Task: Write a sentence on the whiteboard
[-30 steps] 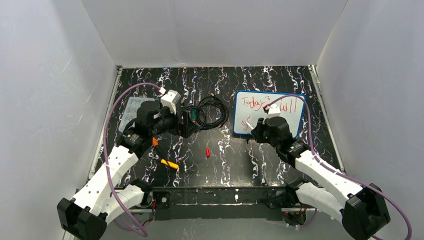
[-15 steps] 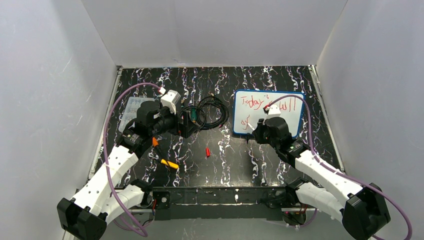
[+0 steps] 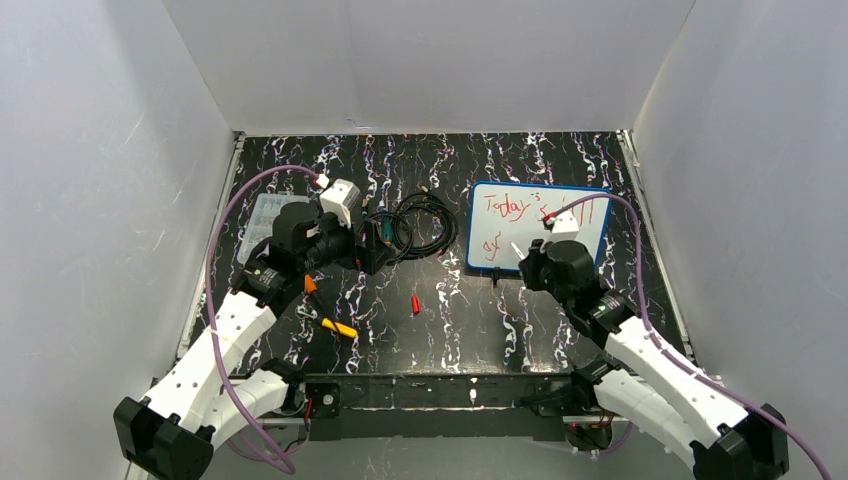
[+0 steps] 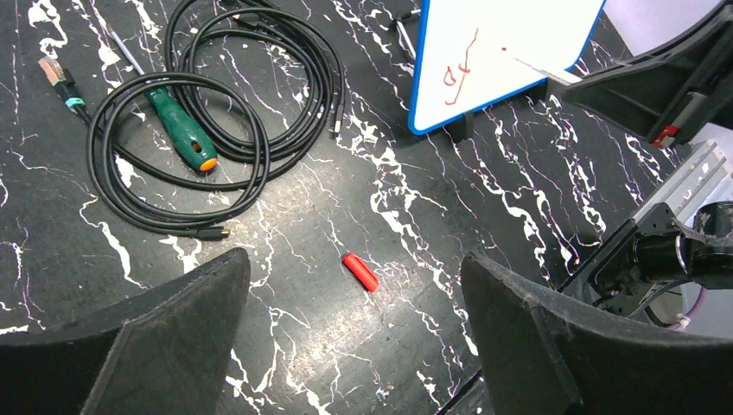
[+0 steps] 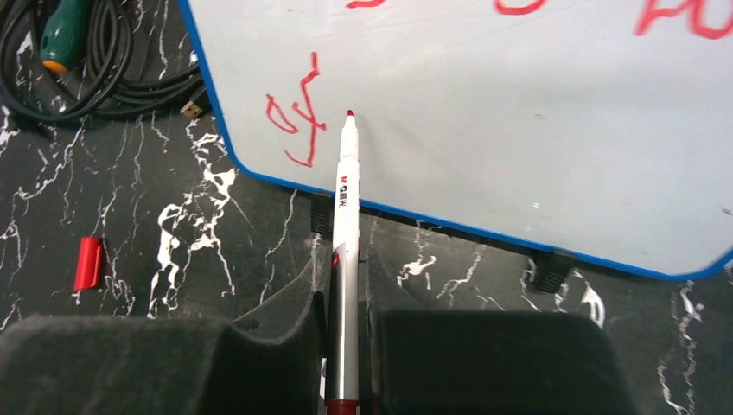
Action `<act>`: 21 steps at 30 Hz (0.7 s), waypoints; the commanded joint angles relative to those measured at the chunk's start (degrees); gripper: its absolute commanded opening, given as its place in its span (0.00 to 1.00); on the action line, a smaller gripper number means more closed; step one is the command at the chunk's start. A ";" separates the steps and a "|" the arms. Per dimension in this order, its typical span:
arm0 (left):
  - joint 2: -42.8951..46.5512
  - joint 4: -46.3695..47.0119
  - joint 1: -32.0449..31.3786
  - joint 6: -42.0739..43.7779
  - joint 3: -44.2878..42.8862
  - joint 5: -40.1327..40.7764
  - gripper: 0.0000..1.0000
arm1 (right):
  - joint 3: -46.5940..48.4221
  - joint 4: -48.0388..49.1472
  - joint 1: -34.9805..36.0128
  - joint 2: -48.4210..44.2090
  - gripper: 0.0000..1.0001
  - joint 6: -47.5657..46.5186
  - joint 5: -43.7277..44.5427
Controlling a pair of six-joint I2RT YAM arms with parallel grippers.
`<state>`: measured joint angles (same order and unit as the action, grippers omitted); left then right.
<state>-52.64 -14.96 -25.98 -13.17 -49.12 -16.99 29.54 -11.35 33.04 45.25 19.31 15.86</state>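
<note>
The whiteboard (image 3: 530,232), blue-framed on small black feet, stands right of centre. The sentence (image 3: 506,205) is red lettering: "Today's" and more along the top line, "of" (image 5: 294,121) on the line below. My right gripper (image 3: 532,264) is at the board's near edge, shut on a white marker (image 5: 346,216). The marker's red tip lies just right of "of"; whether it touches the board I cannot tell. My left gripper (image 4: 354,259) hangs open above the table left of the board, with nothing between its fingers. A red marker cap (image 4: 360,271) lies on the table below it.
A coil of black cable (image 3: 420,225) with a green-handled screwdriver (image 4: 181,130) lies left of the board. A clear plastic box (image 3: 262,215) sits at the far left. An orange piece (image 3: 311,284) and a yellow-orange tool (image 3: 338,327) lie near the left arm.
My right gripper has moved a little right and up with the marker. The lower line's lettering now reads "of". The left arm has not moved.
</note>
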 commanded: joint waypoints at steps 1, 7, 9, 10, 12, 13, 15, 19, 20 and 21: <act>1.00 0.02 0.39 0.63 0.61 0.98 0.90 | 2.61 -3.68 -0.83 -3.23 0.01 -1.28 6.41; 0.85 0.10 0.40 0.44 0.69 0.58 0.90 | 2.41 -1.93 -2.51 -2.96 0.01 -1.33 5.94; 0.87 0.11 0.40 0.48 0.70 0.56 0.90 | 2.45 -1.11 -2.83 -2.62 0.01 -1.57 5.72; 0.87 0.11 0.40 0.44 0.70 0.56 0.90 | 2.48 -0.66 -2.93 -2.50 0.01 -1.76 5.58; 0.87 0.11 0.40 0.51 0.70 0.47 0.90 | 2.58 0.48 -3.13 -2.33 0.01 -2.17 5.30; 0.85 0.11 0.40 0.50 0.70 0.47 0.90 | 2.60 1.02 -3.15 -2.35 0.01 -2.36 5.20; 0.91 0.10 0.40 0.51 0.67 0.50 0.90 | 2.84 1.99 -3.26 -2.13 0.01 -2.72 5.02; 0.95 0.11 0.40 0.51 0.63 0.39 0.90 | 3.43 3.78 -3.33 -1.42 0.01 -3.51 5.09; 0.94 0.11 0.40 0.51 0.68 0.32 0.90 | 3.58 4.14 -3.33 -1.17 0.01 -3.68 5.22; 0.98 0.11 0.40 0.47 0.62 0.30 0.90 | 3.74 4.22 -3.41 -0.95 0.01 -3.74 5.38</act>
<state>-52.62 -14.96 -25.98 -13.08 -49.12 -16.71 30.06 -11.55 30.00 43.81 16.84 20.47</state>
